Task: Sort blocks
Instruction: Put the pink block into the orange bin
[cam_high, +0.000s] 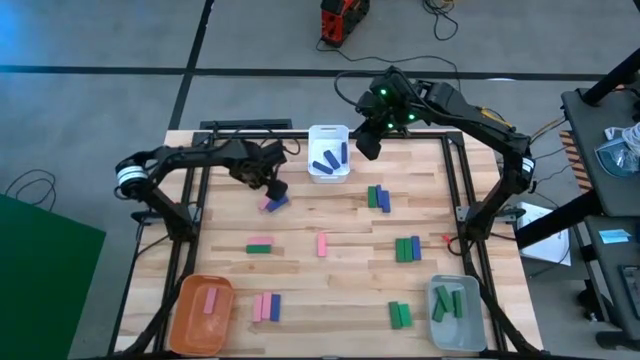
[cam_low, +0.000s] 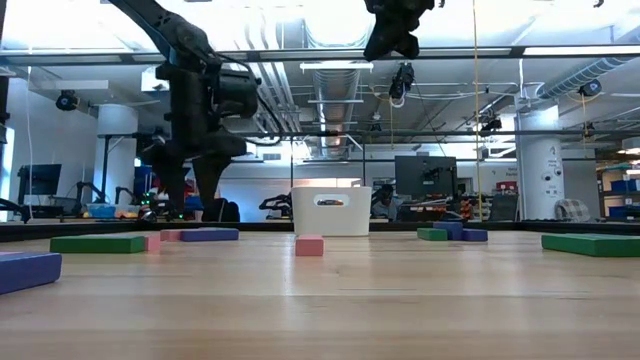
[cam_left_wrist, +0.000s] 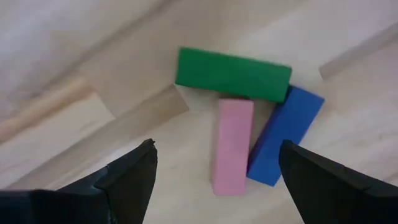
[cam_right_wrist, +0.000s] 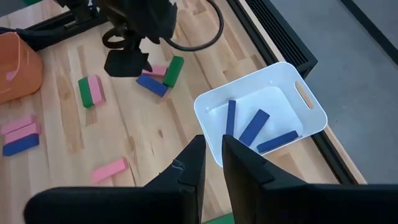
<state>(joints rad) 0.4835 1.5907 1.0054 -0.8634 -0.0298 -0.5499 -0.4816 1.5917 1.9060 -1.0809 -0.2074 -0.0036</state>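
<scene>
White bin (cam_high: 328, 170) just beside the right end effector (cam_high: 367, 146), at the table's far edge: three dark blue blocks (cam_right_wrist: 255, 129) inside, lying loose at angles. Orange bin (cam_high: 190, 322) at the near left corner, well away from both end effectors: one pink block (cam_high: 211, 299) in it. Grey bin (cam_high: 468, 325) at the near right corner: three green blocks (cam_high: 448, 302) showing.

Hard to read: high view hides the green bar of the cluster under the left end effector (cam_high: 277, 189); only pink and blue ends poke out there. Low view cuts off the right end effector at its top edge and shows the bins' contents not at all. Grey bin contents may be more than three, can't tell.

Left end effector hovers low over a three-block cluster: green block (cam_left_wrist: 233, 74) lying crosswise, pink block (cam_left_wrist: 232, 145) and blue block (cam_left_wrist: 285, 135) butting against it side by side. Fingers spread wide, holding nothing; the cluster sits between and ahead of the fingertips, pink one nearest centre.

Right end effector is raised above the table beside the white bin's rim, fingers almost closed with a thin gap, holding nothing.

Other blocks loose on the table (cam_high: 420, 190), well apart from both end effectors: green/blue pair (cam_high: 378, 197), green/pink pair (cam_high: 259, 246), single pink (cam_high: 322, 243), green/blue group (cam_high: 407, 248), pink-pink-blue row (cam_high: 266, 307), green pair (cam_high: 399, 315).
</scene>
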